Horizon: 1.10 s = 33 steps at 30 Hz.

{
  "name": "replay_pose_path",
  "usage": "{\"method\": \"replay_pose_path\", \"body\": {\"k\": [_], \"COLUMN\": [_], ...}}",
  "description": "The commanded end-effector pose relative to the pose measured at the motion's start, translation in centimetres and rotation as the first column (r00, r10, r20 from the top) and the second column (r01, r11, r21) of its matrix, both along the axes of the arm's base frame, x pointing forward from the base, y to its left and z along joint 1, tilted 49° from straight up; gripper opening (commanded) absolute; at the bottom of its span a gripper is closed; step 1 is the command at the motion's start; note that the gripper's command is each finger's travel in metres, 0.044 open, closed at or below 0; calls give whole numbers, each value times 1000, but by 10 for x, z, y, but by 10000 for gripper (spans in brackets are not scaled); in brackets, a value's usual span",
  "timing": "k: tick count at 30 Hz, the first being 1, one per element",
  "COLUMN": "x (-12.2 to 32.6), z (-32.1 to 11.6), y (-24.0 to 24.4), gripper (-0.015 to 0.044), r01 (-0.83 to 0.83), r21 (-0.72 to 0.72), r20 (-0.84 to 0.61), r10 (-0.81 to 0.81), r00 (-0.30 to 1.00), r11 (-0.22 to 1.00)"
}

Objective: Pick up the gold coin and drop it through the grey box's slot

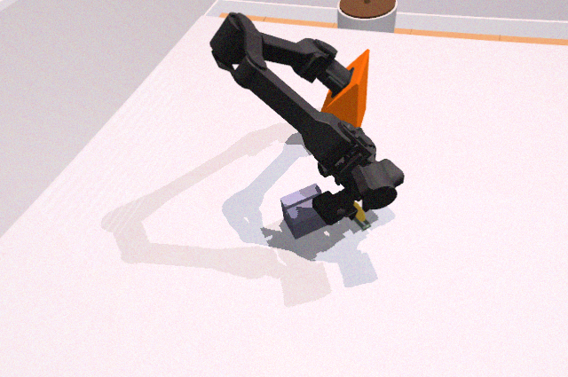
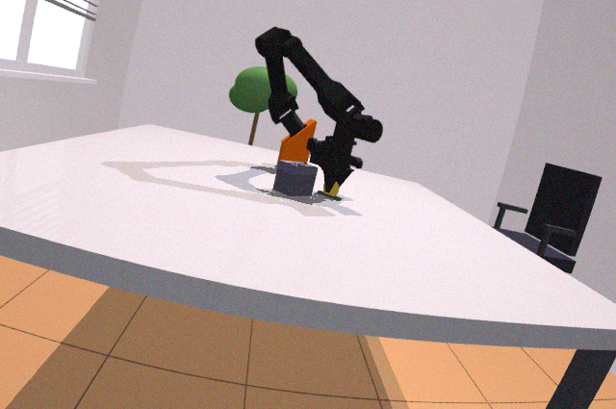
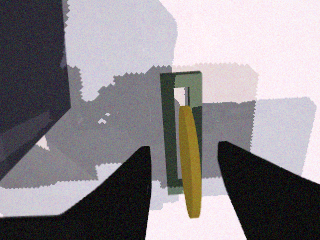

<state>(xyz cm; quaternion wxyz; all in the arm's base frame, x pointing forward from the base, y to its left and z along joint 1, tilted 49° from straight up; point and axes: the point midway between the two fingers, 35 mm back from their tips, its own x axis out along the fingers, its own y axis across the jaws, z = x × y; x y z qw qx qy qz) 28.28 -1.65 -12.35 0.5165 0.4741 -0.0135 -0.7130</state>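
Note:
The gold coin point(image 1: 359, 212) point(image 2: 331, 190) point(image 3: 190, 167) stands on edge in the dark-green holder point(image 1: 366, 227) point(image 2: 338, 198) point(image 3: 169, 130), leaning slightly in the wrist view. My gripper point(image 1: 355, 214) point(image 2: 334, 187) point(image 3: 184, 152) is open, low over the holder. In the wrist view its fingertips stand on either side of the coin, with a gap on each side; the right gap looks a little narrower than the left. The grey box point(image 1: 304, 224) point(image 2: 295, 179) point(image 3: 30, 60) stands close beside the holder. Its lid slot shows in the top view, partly hidden by the gripper's body.
The arm's orange base mount point(image 1: 359, 93) point(image 2: 296, 145) stands behind the box. The white table point(image 1: 229, 326) point(image 2: 248, 245) carries the arm's shadows around the box and holder. A potted tree point(image 1: 366, 8) point(image 2: 256, 89) and a dark chair point(image 2: 562, 205) stand beyond the table.

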Motion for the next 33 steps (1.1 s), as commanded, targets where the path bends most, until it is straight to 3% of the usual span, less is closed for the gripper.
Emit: {"method": "replay_pose_path", "body": {"k": [1,7,33], "x": [-2,-2,3], "z": [-2,-2,21], "y": [-4,-4,26], "gripper": [161,3,0], "r01": [-5,-5,-7], "r21": [-7,-7,1], "r20": [-6,-6,-5], "r10": [5,5,7], "r00": [1000,1000,1000], "r11": [1000,1000,1000]}}
